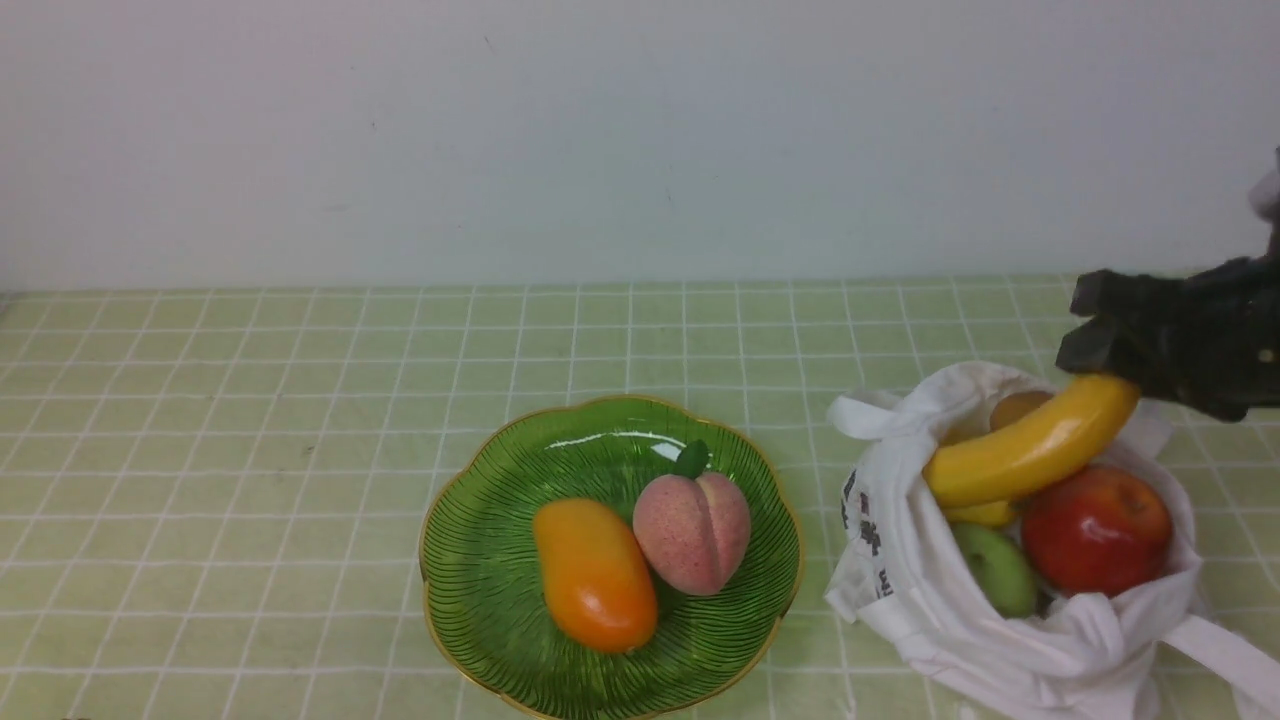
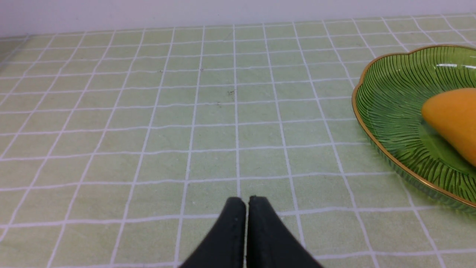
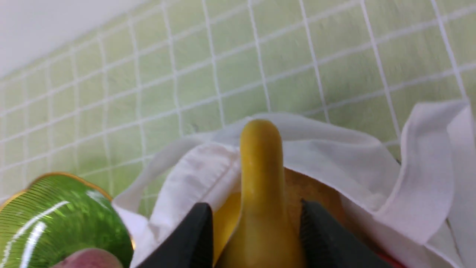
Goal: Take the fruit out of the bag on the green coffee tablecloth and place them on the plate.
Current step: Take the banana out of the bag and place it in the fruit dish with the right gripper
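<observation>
The white bag [image 1: 900,590] lies open on the green checked tablecloth [image 1: 250,450] at the right. In it are a red apple [image 1: 1095,530], a small green fruit [image 1: 995,570], a lemon [image 1: 985,513] and a brown kiwi [image 1: 1015,408]. The yellow banana [image 1: 1030,445] slants up out of the bag. My right gripper [image 1: 1105,370] is shut on its upper end; the right wrist view shows the banana [image 3: 262,167] between my black fingers [image 3: 200,227] over the bag [image 3: 334,149]. The green plate [image 1: 480,560] sits left of the bag. My left gripper [image 2: 246,201] is shut and empty, low over the cloth left of the plate [image 2: 390,93].
On the plate lie an orange mango-like fruit [image 1: 595,575] and a pink peach [image 1: 690,530] with a green leaf. A white wall stands behind the table. A bag strap [image 1: 1225,645] trails toward the front right corner.
</observation>
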Action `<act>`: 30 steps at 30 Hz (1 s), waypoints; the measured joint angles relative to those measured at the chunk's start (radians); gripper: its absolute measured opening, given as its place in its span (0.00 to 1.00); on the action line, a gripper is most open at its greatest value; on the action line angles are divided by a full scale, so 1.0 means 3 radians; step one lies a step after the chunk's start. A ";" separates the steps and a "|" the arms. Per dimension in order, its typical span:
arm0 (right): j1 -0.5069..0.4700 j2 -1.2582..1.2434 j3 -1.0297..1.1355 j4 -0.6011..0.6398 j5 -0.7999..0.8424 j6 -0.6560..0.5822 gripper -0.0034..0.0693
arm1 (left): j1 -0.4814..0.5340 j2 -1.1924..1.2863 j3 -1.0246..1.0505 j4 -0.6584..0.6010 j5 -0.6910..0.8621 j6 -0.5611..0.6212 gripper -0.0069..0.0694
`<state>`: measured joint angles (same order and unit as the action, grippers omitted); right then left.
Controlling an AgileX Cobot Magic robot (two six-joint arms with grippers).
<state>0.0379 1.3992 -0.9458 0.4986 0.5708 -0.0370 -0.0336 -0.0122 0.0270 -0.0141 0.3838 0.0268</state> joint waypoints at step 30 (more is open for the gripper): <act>0.1446 0.0363 -0.0441 0.1699 -0.0204 -0.2439 0.43 | 0.0000 0.0000 0.0000 0.0000 0.0000 0.0000 0.08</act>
<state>0.4718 1.5081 -1.0782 1.0084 0.5096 -0.7688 -0.0336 -0.0122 0.0270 -0.0141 0.3838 0.0268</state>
